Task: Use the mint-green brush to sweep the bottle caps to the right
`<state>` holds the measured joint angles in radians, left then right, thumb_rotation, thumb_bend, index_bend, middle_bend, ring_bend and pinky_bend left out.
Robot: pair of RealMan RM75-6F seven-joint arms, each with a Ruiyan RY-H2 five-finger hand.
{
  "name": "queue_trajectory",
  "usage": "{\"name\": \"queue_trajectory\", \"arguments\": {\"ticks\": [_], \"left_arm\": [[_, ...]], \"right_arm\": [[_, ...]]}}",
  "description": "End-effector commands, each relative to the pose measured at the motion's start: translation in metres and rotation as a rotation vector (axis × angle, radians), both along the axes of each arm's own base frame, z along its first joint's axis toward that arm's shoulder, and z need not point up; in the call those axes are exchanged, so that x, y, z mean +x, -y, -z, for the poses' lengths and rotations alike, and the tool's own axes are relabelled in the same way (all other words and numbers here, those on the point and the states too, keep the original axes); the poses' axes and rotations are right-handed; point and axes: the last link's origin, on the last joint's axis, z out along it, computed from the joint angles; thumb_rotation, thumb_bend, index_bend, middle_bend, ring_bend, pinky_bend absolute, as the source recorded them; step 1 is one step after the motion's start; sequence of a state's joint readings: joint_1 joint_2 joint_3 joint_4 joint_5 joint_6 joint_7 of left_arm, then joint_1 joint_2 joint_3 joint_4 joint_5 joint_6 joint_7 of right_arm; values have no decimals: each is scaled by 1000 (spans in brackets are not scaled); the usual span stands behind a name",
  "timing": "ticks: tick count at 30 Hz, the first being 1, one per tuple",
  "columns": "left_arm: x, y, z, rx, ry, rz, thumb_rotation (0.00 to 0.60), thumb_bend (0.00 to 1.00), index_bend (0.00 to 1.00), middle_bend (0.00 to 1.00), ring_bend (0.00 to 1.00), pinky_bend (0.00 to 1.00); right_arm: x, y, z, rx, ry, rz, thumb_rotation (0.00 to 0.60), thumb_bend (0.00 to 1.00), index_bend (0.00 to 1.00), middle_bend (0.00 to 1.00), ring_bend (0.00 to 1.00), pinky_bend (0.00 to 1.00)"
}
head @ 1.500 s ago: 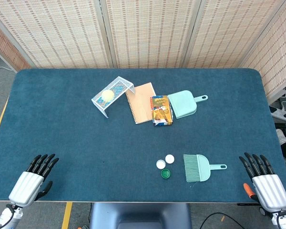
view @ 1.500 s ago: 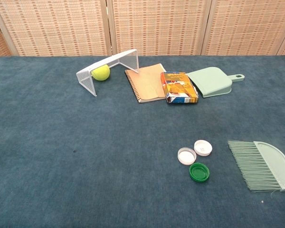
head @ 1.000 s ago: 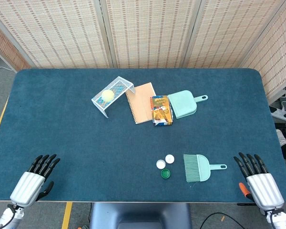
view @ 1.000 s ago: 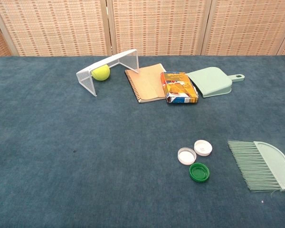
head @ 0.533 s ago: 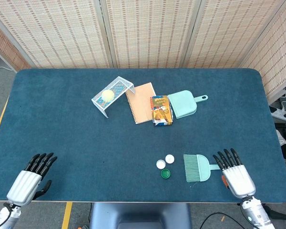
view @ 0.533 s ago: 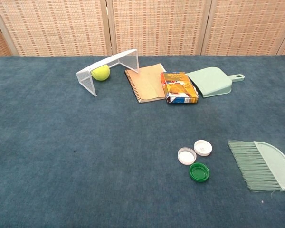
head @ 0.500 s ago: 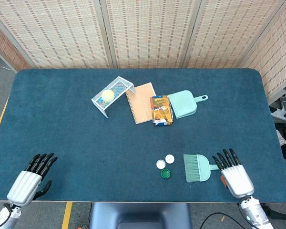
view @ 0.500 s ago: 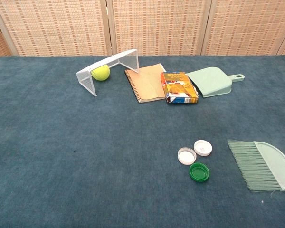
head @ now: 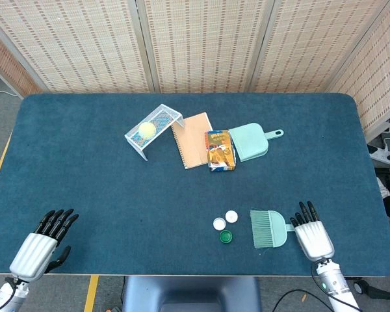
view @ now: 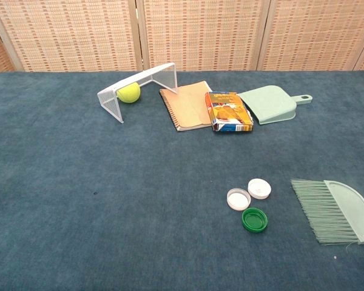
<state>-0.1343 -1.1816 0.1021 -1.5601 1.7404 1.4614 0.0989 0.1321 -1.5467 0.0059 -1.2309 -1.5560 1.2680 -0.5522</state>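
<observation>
Brush (head: 270, 228) looks light with soft bristles: best grabbed by its thin handle, right hand (head: 312, 237) fingers spread.

The left hand (head: 38, 248) and right hand (head: 312, 236) have ribbed silver backs and black fingers.

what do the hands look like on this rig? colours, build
Both match: the left hand and right hand have a silver-grey ribbed metallic back and slim black fingers. Each narrows to a silver-grey wrist at the frame's bottom edge. The right wrist shows a small green light and thin dark cables. No markings legible.
</observation>
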Motion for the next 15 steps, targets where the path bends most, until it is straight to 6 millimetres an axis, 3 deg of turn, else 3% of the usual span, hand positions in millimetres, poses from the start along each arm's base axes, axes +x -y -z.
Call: {"name": "queue_trajectory", "arguments": {"ticks": [1,15], "left_arm": [[0,0,0,0,0,1,600,455,0,0,0,74],[-1,0,0,-2,-2,-3,600,454,0,0,0,74]], "right_arm": [[-1,2,3,3,-2,5,600,248,347,290,23,0],[-1,8,11,9,-14,27,600,275,411,337,71,0]]}}
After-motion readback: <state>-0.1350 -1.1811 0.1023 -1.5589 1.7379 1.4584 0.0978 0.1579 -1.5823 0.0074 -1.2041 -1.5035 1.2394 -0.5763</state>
